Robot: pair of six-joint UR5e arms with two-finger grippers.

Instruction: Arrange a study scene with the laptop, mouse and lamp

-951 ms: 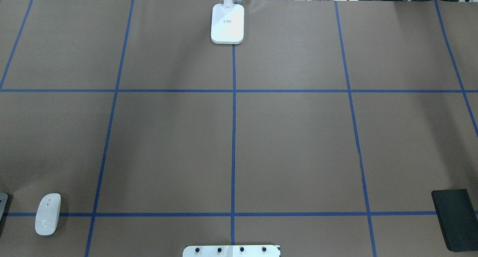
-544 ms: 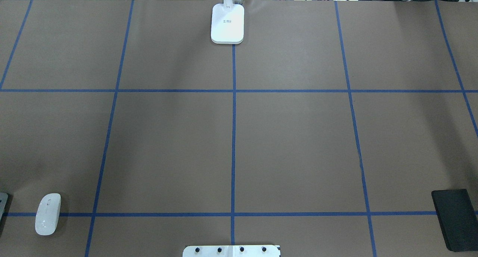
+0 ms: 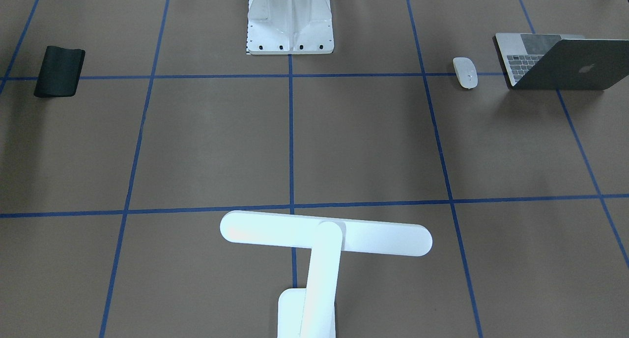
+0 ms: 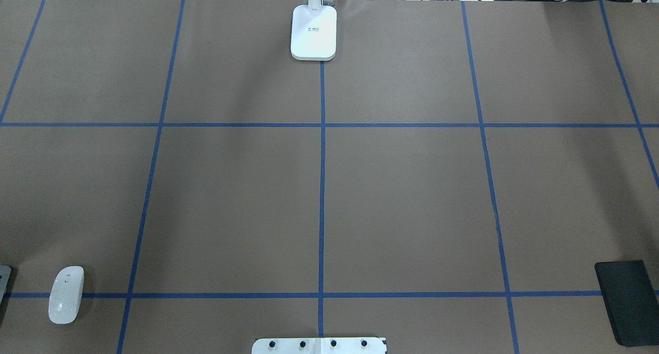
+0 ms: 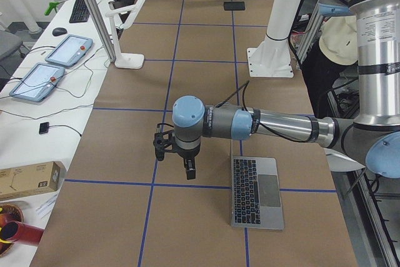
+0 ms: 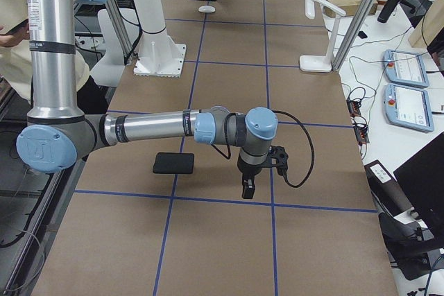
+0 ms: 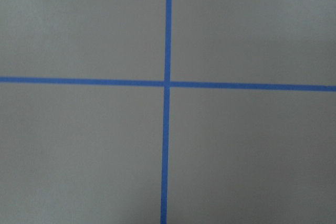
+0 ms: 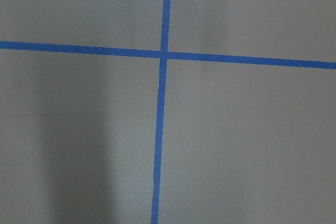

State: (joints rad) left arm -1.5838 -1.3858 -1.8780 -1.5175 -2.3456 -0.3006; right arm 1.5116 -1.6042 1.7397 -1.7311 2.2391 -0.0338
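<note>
**Distance between every piece**

My left claw point(image 5: 175, 159) hangs over the table point(image 4: 401, 189), just beside the open laptop point(image 3: 560, 63). My right claw point(image 6: 262, 171) hangs near the mat point(image 6: 173, 163). Only the side views show them, and both are wide open. Both wrist cameras see only crossed tape lines point(image 7: 168, 83). The laptop sits at my near left, with the mouse point(image 3: 465, 72) just beside it, not touching. The lamp point(image 3: 324, 237) stands at the far edge, centred, well apart from both.
</note>
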